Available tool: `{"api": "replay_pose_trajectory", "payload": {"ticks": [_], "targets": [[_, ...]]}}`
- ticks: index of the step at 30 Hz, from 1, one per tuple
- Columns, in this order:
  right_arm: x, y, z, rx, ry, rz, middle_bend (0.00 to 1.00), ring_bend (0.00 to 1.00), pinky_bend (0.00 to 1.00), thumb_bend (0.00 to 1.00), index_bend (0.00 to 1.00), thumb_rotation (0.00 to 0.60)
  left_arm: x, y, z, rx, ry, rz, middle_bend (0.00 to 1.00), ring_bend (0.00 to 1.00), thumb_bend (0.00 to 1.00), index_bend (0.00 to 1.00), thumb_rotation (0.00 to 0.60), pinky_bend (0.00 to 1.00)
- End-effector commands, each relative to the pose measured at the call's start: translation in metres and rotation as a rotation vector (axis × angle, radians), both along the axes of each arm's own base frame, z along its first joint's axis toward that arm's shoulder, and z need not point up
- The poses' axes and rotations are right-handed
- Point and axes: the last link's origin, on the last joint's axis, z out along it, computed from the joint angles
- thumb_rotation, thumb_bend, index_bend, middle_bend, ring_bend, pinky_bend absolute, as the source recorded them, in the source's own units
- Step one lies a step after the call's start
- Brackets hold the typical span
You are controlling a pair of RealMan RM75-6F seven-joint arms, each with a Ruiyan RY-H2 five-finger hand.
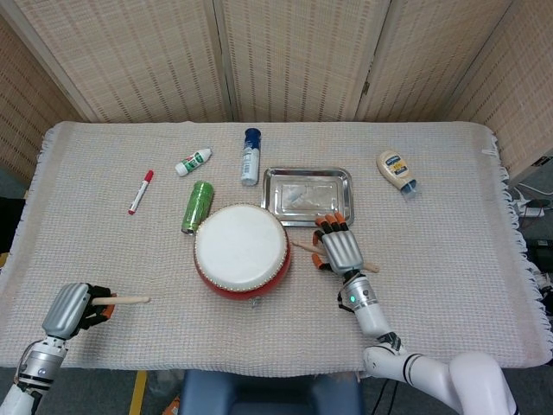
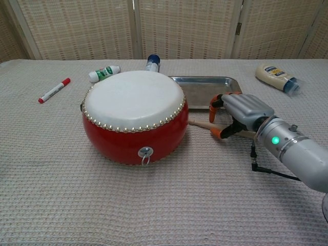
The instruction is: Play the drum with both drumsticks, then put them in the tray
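Only illegible print marks the mayonnaise bottle [image 1: 396,169].

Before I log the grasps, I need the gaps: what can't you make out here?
- Right hand over its drumstick: the fingers cover it in both views, so the grip is unclear.
- Left hand with its drumstick: outside the chest view.
- Green can: hidden behind the drum in the chest view.
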Motion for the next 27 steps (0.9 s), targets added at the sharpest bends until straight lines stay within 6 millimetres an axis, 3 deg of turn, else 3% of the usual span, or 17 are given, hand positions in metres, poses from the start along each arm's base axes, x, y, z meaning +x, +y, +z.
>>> {"api": "replay_pose_trajectory", "payload": {"ticks": [1, 15, 23, 27], "targets": [[0.0, -0.001, -0.003, 0.002, -0.002, -0.001, 0.15, 0.0, 0.0, 0.3, 0.45, 0.5, -0.001, 0.0, 0.0, 0.0, -0.002, 0.002, 1.0, 1.0, 0.64, 1.0, 0.6, 1.0], [-0.002, 0.005, -0.011, -0.012, 0.0, 0.03, 0.15, 0.0, 0.0, 0.3, 0.55, 0.511, -0.005, -0.002, 0.002, 0.0, -0.021, 0.018, 1.0, 1.0, 0.6, 1.0, 0.6, 1.0], [-0.002, 0.008, -0.005, -0.027, -0.041, 0.05, 0.15, 0.0, 0.0, 0.3, 0.65, 0.542, -0.006, -0.004, 0.003, 0.005, -0.027, 0.021, 1.0, 1.0, 0.6, 1.0, 0.6, 1.0], [0.0, 0.012, 0.011, -0.041, -0.179, 0.059, 0.15, 0.0, 0.0, 0.3, 0.67, 0.584, -0.007, -0.005, 0.006, 0.015, -0.031, 0.027, 1.0, 1.0, 0.6, 1.0, 0.6, 1.0]]}}
